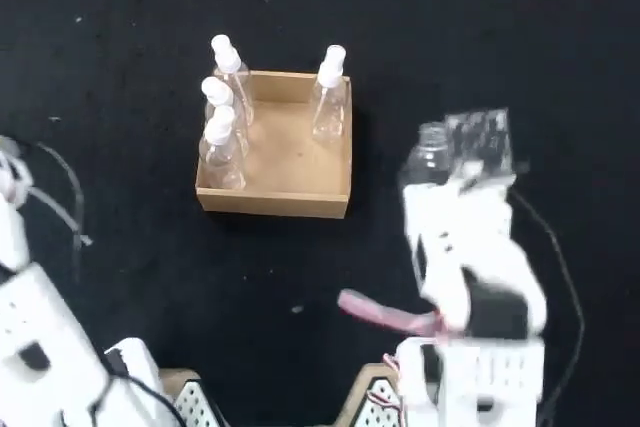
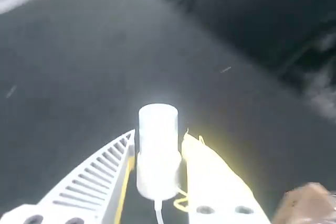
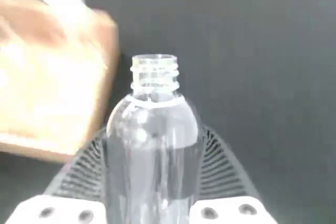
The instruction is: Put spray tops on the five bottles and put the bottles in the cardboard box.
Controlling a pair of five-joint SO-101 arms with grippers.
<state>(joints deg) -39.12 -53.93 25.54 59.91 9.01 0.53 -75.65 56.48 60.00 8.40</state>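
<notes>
Your right gripper point(image 3: 154, 134) has its fingers clamped on a clear plastic bottle with a bare threaded neck point(image 3: 154, 103), one finger on each side of the body. The bottle stands upright in that grasp with no top on it. From above, it sits off to one side of the open-topped brown cardboard box point(image 1: 275, 202), apart from it and over the black counter point(image 1: 150, 247). You cannot tell from these views whether its base touches the counter.

Your left gripper point(image 2: 158, 136) has its fingers closed on a white plastic spray top point(image 2: 157, 156). The top is pinched between them with its rounded cap end pointing away from the wrist, and a thin white tube point(image 2: 156, 211) leaves its near end.

Inside the box stand four clear plastic bottles with white spray tops point(image 1: 220, 152), all upright. Three are packed in a tight row along one side wall. The fourth stands alone in the far corner on the opposite side, nearer the bottle you are holding.
</notes>
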